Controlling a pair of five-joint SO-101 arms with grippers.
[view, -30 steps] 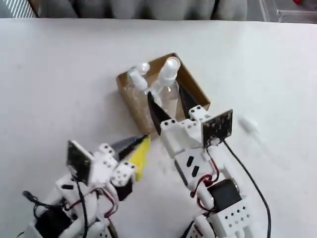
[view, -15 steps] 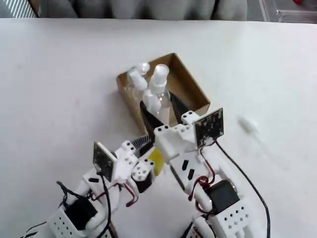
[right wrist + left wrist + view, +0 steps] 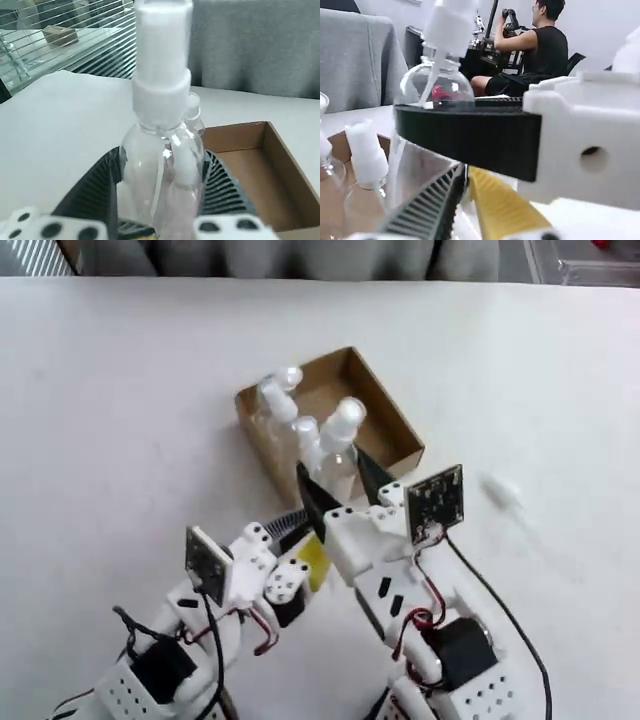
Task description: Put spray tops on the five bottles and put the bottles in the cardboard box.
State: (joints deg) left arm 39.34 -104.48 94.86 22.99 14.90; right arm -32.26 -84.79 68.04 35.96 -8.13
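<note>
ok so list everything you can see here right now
cardboard box: one, brown, mid-table
held bottle: one, clear with white spray top, gripped at the box's near side
other bottles: three tops show, clear with white tops, in the box's left part
small pale thing: one, whitish, on the table right of the box, too blurred to name
table: one, white
left gripper: one, black and yellow fingers, shut, empty, by the box's near corner
right gripper: one, black fingers, shut on the held bottle
</note>
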